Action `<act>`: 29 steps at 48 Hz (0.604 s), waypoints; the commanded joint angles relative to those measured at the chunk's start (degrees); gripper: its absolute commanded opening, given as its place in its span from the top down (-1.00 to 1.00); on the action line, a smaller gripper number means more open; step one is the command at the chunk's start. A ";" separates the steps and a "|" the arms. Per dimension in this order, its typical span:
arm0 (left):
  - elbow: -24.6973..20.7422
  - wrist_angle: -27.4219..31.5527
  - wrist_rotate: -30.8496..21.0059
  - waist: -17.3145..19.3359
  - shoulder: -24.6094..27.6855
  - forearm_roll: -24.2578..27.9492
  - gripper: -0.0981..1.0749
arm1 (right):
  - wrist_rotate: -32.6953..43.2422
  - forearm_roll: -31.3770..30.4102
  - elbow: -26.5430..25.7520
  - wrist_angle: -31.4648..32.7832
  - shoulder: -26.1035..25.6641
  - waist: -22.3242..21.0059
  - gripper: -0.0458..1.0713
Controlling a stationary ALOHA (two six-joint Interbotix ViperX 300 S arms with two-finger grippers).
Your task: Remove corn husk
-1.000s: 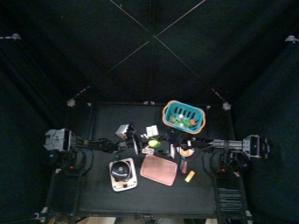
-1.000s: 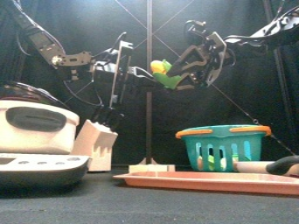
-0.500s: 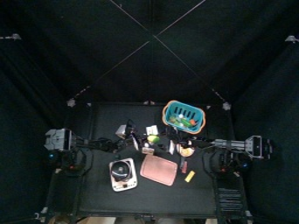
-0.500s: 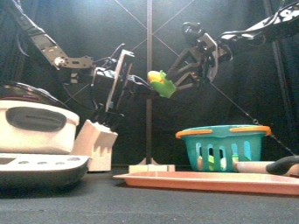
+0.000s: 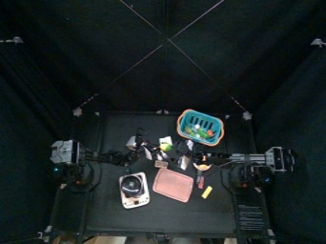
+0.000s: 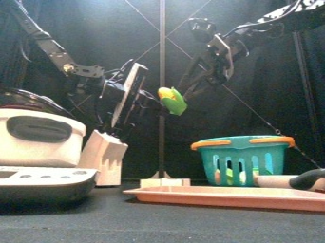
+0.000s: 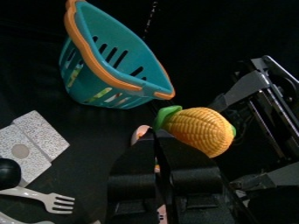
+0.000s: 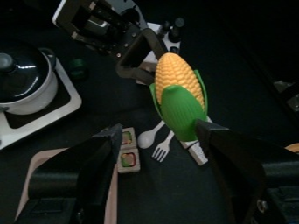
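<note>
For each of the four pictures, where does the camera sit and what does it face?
Top: high overhead, straight down on the table; both arms.
Front: table edge, level; corn held aloft.
Left wrist: behind left gripper, toward basket.
Right wrist: behind open right gripper, toward corn.
All four share the corn.

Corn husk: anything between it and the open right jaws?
Nothing visible. The corn husk hangs mid-air on the cob, held by the left gripper. The right gripper has clear space between its open jaws and the husk.

Lab test pen: black curtains (image 5: pixel 76 57), robot arms (image 6: pixel 241 28)
</note>
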 commanded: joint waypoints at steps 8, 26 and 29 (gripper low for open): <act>-3.43 -0.18 0.09 -0.97 0.97 0.00 0.34 | 0.09 -1.23 -2.29 2.29 1.58 -0.35 -0.82; -3.78 -0.18 0.00 -1.58 1.32 -0.09 0.34 | 0.18 -3.52 -3.52 5.45 2.72 -0.53 -0.82; -3.78 -0.18 0.00 -1.67 1.41 -0.09 0.34 | 0.18 -3.87 -3.78 5.62 2.81 -0.70 -0.82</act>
